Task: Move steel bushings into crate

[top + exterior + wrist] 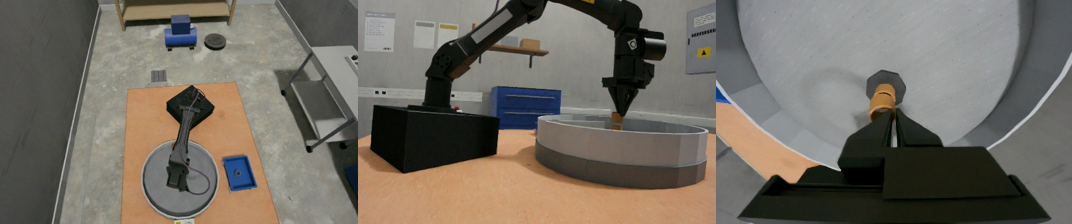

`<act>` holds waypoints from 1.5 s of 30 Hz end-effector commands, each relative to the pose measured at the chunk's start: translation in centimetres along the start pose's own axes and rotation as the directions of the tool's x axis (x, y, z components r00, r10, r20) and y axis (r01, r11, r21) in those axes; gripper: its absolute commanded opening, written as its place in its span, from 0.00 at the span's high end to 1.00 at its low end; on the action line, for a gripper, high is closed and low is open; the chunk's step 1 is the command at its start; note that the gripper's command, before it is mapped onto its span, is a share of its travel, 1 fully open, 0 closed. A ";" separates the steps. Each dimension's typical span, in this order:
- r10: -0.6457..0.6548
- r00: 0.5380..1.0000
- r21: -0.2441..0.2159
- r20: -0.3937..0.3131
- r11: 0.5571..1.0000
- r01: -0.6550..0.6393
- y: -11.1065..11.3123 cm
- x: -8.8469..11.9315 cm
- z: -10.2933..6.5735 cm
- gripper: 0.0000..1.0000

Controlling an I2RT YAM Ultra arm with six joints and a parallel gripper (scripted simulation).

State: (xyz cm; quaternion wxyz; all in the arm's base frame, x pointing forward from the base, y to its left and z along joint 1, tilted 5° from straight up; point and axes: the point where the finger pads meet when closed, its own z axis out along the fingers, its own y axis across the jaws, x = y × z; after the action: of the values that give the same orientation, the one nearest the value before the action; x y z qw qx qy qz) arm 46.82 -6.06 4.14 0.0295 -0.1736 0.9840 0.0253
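Observation:
The grey turntable sits at the near end of the orange mat, and it also shows in the exterior view (621, 149). My gripper (622, 113) points straight down over its middle, a little above the rim. In the wrist view my gripper (894, 112) is shut on the wall of an orange-brass bushing (882, 102). The bushing hangs from the fingertips over a dark octagonal patch (886, 86) on the disc. The bushing (616, 118) shows just under the fingertips. The blue crate (237, 173) to the right holds one ring-shaped bushing (239, 172). One other bushing shows on the turntable, just below the held one.
The arm's black base box (190, 106) stands behind the turntable on the mat. The turntable has a raised rim (623, 136) all round. A grey cart (326, 99) stands off the mat to the right.

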 end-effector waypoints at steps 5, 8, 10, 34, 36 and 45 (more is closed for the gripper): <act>-0.002 0.999 0.028 0.044 1.000 0.001 0.0 -0.7 -1.7 1.00; -0.003 0.999 0.031 0.049 1.000 0.001 -0.1 -0.8 -1.8 1.00; -0.003 0.999 0.029 0.045 1.000 0.001 0.0 -0.7 -1.8 1.00; -0.003 0.999 0.029 0.045 1.000 0.001 0.0 -0.7 -1.8 1.00; -0.003 0.999 0.029 0.045 1.000 0.001 0.0 -0.7 -1.8 1.00; -0.003 0.999 0.029 0.045 1.000 0.002 0.0 -0.8 -1.7 1.00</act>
State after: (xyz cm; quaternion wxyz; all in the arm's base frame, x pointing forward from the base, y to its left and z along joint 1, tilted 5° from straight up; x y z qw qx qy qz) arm 46.65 -6.03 3.83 0.0269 -0.1734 0.9841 0.0262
